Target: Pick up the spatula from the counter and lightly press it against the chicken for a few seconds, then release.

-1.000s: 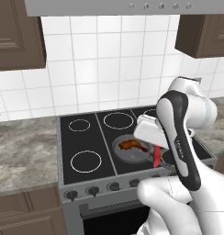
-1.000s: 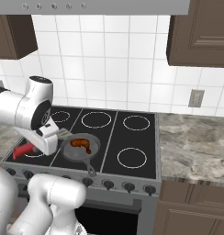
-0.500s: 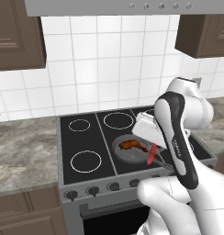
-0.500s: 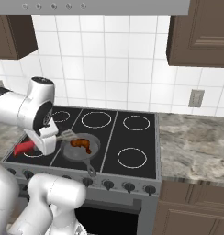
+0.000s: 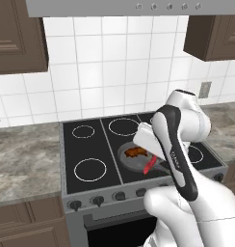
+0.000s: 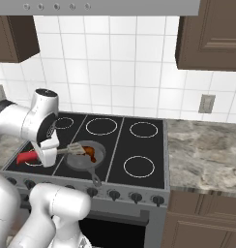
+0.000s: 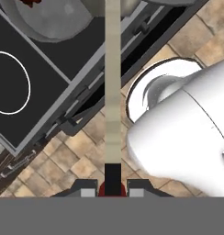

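Observation:
My gripper (image 6: pixel 42 155) is shut on the spatula (image 6: pixel 66 150), gripping near its red handle (image 6: pixel 26 157). The pale blade reaches out to the right over the rim of the grey pan (image 6: pixel 81 163). Its tip is at the left edge of the brown chicken (image 6: pixel 90 153); I cannot tell whether they touch. In the left base view the red handle (image 5: pixel 149 167) pokes out below my white hand, right beside the pan (image 5: pixel 131 161) and chicken (image 5: pixel 135 152). In the hand view the spatula's shaft (image 7: pixel 113 87) runs straight up from the gripper (image 7: pixel 112 189) toward the pan (image 7: pixel 54 20).
The pan sits on the front middle of a black stovetop (image 6: pixel 139 150) with white burner rings (image 5: pixel 90 169). Its handle (image 6: pixel 95 178) points toward the control knobs (image 6: pixel 114 194). Grey stone counters (image 6: pixel 202 155) flank the stove. A range hood and dark cabinets hang above.
The arm has carried the spatula toward the pan and a little lower, so the blade has moved from beside the pan to over its rim at the chicken. The grip stays shut.

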You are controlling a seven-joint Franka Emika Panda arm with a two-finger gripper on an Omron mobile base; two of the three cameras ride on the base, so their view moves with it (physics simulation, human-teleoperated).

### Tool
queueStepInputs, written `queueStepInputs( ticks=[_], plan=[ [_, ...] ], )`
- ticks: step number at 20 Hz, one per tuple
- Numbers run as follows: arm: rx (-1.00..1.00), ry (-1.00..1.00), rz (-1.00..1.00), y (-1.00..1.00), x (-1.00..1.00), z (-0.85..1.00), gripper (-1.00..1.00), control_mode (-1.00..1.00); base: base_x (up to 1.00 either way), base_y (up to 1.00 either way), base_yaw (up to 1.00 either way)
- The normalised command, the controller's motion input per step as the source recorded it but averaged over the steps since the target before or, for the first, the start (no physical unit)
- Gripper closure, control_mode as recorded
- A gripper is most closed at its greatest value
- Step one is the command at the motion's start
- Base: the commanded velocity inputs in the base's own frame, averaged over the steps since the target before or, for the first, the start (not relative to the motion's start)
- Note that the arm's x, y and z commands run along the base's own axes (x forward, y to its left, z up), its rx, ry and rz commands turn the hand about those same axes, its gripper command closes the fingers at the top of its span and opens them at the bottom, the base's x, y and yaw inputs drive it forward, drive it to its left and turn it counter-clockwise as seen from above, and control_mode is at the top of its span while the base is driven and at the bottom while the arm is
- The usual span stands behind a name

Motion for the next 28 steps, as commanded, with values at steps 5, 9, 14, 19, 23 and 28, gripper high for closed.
queueStepInputs(
  ticks=[5, 9, 14, 19, 23, 28],
  plan=[
    [-0.05, 0.0, -0.13, 0.22, 0.16, -0.05, 1.0, -1.0, 0.0, 0.0, 0.0],
    [-0.02, 0.0, -0.11, 0.19, 0.15, 0.0, 1.0, -1.0, 0.0, 0.0, 0.0],
    [0.0, 0.01, -0.09, 0.14, 0.19, 0.0, 1.0, -1.0, 0.0, 0.0, 0.0],
    [0.0, 0.02, -0.08, 0.14, 0.25, -0.01, 1.0, -1.0, 0.0, 0.0, 0.0],
    [0.0, 0.01, -0.06, 0.18, 0.26, -0.05, 1.0, -1.0, 0.0, 0.0, 0.0],
    [-0.05, 0.0, -0.04, 0.19, 0.21, -0.12, 1.0, -1.0, 0.0, 0.0, 0.0]
  ],
)
